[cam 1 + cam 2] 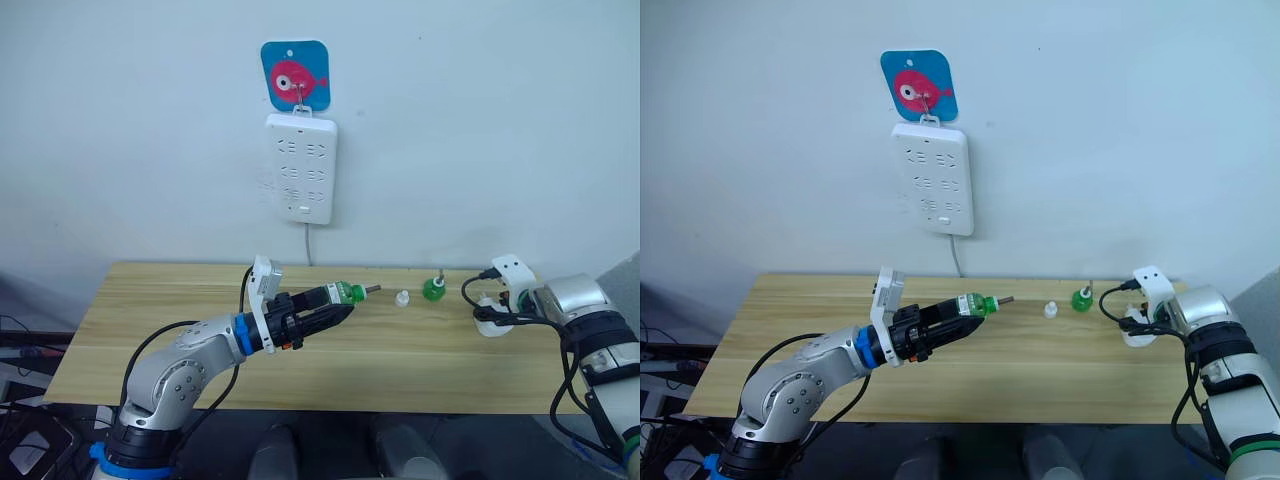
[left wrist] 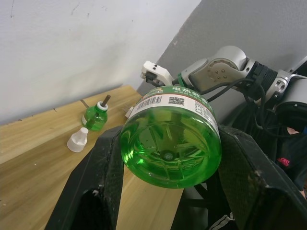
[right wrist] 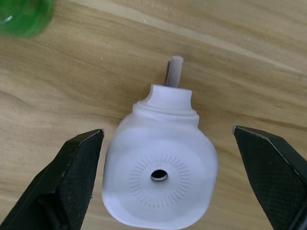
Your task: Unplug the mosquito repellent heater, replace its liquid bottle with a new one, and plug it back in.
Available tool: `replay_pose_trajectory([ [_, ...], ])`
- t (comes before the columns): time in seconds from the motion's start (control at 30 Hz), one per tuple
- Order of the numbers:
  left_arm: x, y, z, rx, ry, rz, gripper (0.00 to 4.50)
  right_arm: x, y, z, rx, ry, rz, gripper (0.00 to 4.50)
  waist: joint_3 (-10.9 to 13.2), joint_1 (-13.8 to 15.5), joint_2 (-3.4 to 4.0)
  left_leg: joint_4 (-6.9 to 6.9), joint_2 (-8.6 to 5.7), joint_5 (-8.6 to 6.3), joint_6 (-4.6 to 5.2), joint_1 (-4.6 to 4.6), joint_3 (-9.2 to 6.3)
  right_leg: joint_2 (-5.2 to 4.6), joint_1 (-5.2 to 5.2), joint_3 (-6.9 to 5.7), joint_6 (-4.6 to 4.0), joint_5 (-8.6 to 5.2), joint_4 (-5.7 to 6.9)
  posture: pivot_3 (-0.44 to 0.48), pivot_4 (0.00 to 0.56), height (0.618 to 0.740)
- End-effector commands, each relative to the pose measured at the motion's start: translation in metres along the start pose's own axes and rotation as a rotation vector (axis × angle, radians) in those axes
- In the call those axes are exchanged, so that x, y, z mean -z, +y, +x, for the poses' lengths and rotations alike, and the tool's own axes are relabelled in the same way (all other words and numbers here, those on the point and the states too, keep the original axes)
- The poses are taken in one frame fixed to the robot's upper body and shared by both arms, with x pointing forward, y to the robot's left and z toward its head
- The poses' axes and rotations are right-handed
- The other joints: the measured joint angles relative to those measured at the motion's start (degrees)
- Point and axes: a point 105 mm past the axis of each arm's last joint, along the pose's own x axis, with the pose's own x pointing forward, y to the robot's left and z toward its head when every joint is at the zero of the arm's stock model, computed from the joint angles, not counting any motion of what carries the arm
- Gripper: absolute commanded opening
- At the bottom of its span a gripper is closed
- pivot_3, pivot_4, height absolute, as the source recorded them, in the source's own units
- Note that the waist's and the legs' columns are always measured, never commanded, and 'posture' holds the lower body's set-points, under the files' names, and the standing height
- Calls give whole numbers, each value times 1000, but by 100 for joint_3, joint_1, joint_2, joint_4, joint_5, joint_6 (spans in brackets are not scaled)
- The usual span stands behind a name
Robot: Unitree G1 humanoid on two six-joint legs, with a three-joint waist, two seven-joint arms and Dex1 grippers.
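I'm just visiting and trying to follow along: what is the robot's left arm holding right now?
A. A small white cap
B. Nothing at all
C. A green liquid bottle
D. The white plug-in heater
C: the left gripper has its black fingers clamped on the sides of a green liquid bottle, while the white heater lies on the table between the right gripper's open fingers.

Table point(image 1: 400, 350): light wood grain, matt. Held bottle point(image 2: 170, 141): glossy clear green plastic with a printed paper label. Heater point(image 3: 160, 179): smooth matt white plastic. Left gripper point(image 2: 170, 191) fingers point(image 2: 103, 177): matt black, slightly textured. Power strip point(image 1: 301, 168): smooth white plastic.
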Motion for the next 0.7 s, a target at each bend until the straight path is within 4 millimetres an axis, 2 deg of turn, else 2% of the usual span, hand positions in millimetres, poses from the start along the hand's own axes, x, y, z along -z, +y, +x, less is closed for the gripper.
replay_pose_trajectory([
  [0.03, -8, -6, 1, 18, -30, 43, 2417, -8, -1, -5, -5, -19, 16, 4500, 0, 0, 0, 0, 0, 0, 0, 0, 0, 0, 0, -1, 0, 0, 0, -101, 165, 733],
  [0.17, -7, -5, 2, 22, -26, 47, 2417, -5, -1, -5, -7, -13, 28, 4500, 2, 0, -1, 1, -1, 0, 0, 0, 0, 0, 1, -1, 0, 0, 0, -107, 172, 733],
  [0.27, -4, -5, 2, 24, -18, 45, 2417, -2, 0, -5, -13, -8, 37, 4500, 3, 0, -1, 1, -1, 0, 0, 0, 0, 0, 1, 0, 1, -1, 0, -107, 156, 733],
  [0.33, -5, -4, 3, 26, -17, 49, 2417, -1, 0, -5, -12, -6, 35, 4138, 3, -1, 0, 0, -1, 0, 0, 0, 0, 0, 1, -1, 0, 0, 0, -107, 159, 733],
  [0.47, -6, -3, 5, 25, -24, 51, 2417, -1, 1, -5, -18, -4, 39, 2923, 3, -2, -1, 1, -1, 0, 0, 0, -1, 0, 1, -1, 1, 0, 1, -112, 158, 733],
  [0.7, -4, -1, 6, 40, -10, 52, 2417, 0, -1, -12, -12, -28, 57, 2932, 2, -18, 1, 1, 0, 0, -1, 0, -2, 0, 1, -3, 0, 0, 1, -153, 139, 733],
])
